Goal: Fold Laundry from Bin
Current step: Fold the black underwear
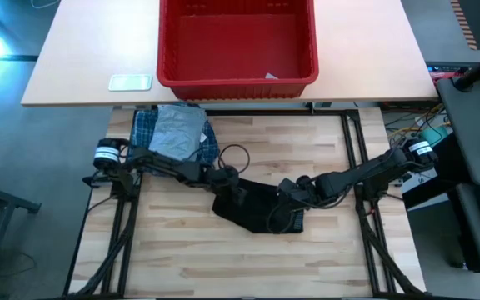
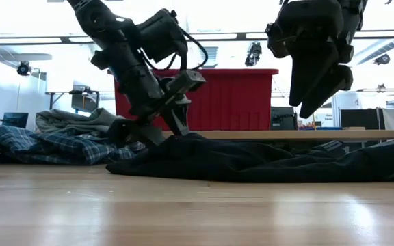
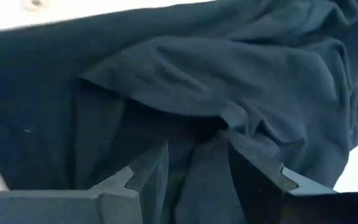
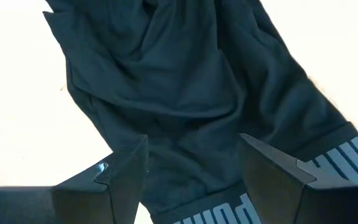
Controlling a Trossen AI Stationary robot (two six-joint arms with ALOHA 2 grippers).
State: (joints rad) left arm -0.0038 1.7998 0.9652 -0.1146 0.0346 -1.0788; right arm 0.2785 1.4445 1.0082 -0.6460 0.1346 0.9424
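Black garment is seen spread on the bench, below the red bin. The left fingers are open over its left part; the right fingers are held apart above its waistband end.

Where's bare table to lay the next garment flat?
Free: wood in front of the black garment to the near edge, and the far-right corner beside the right arm. Crowded: far-left corner, plaid shirt under grey T-shirt; centre, both grippers.

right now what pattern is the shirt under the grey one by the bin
Blue-and-white plaid shirt; the high view shows it best, beneath the grey T-shirt.
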